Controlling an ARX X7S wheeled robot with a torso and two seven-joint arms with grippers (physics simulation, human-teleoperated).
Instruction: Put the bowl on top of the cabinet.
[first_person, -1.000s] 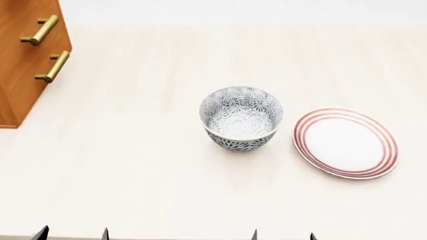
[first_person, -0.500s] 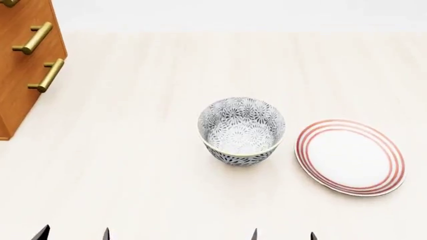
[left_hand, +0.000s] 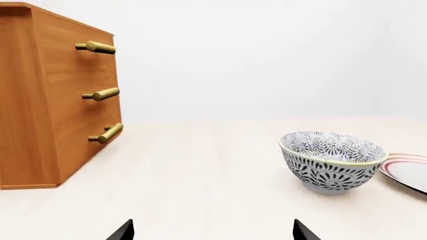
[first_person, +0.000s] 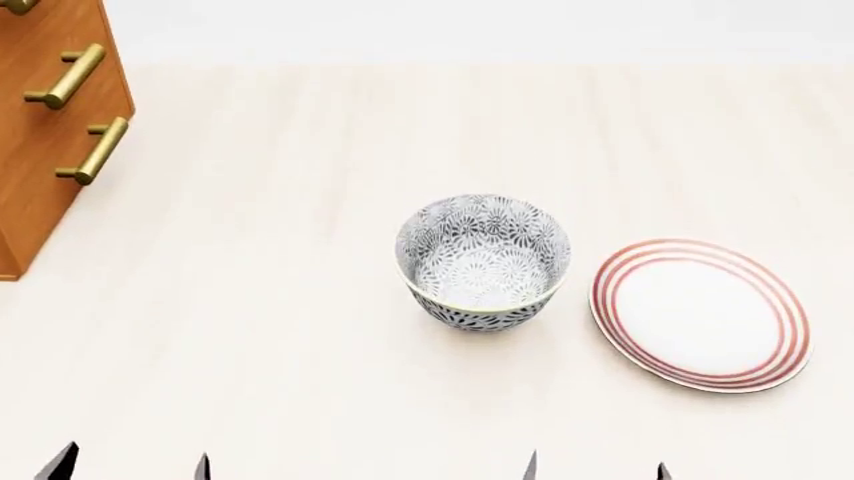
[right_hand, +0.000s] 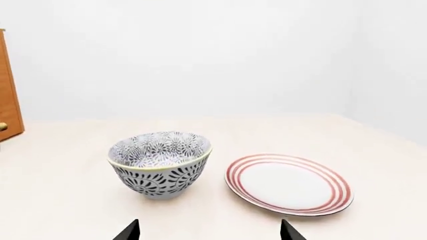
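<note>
The bowl (first_person: 482, 262), white with a dense grey-black floral pattern, stands upright on the pale floor at the middle of the head view; it also shows in both wrist views (left_hand: 331, 161) (right_hand: 160, 163). The orange-brown cabinet (first_person: 47, 130) with brass bar handles stands at the far left, apart from the bowl (left_hand: 47, 100). Only the dark fingertips of my left gripper (first_person: 130, 464) and right gripper (first_person: 595, 467) show at the near edge. Both are open, with nothing between them, well short of the bowl (left_hand: 213, 231) (right_hand: 208, 231).
A flat white plate with red rings (first_person: 699, 313) lies just right of the bowl (right_hand: 288, 184) (left_hand: 408, 170). The pale wood floor (first_person: 267, 330) stretches between cabinet and bowl. A white wall rises behind.
From a second ago the head view shifted, so bowl, plate and cabinet slid lower in frame. In the last half second both pairs of fingertips spread slightly wider; the objects stayed put.
</note>
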